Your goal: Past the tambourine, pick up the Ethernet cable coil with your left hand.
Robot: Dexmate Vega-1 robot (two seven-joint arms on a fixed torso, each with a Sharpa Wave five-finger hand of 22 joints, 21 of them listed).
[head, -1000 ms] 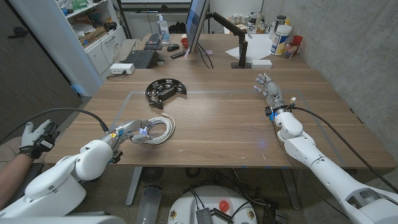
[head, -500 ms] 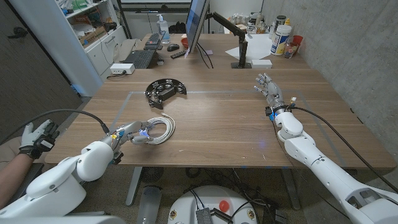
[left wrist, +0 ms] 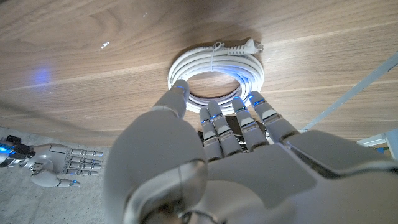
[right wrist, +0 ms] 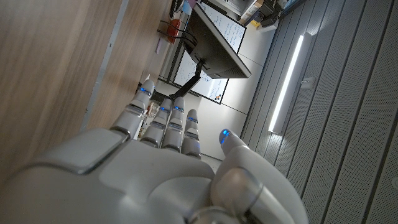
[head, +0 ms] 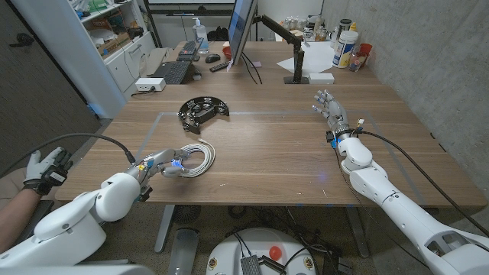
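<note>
**Left hand at the cable coil**

The left hand (head: 164, 163) reaches the white Ethernet cable coil (head: 197, 159), fingertips (left wrist: 180, 87) touching its near rim, nothing gripped. The tambourine (head: 202, 112) lies beyond. The right hand (head: 329, 106) stands well apart, fingers loosely spread.

Both arms wear glossy white rounded shells, with a black cable (head: 84, 137) looping off each forearm. The left hand (head: 170, 163) and right hand (head: 327, 106) are silver-grey, segmented, with small blue lights glowing at the fingertips (left wrist: 180, 86).
</note>
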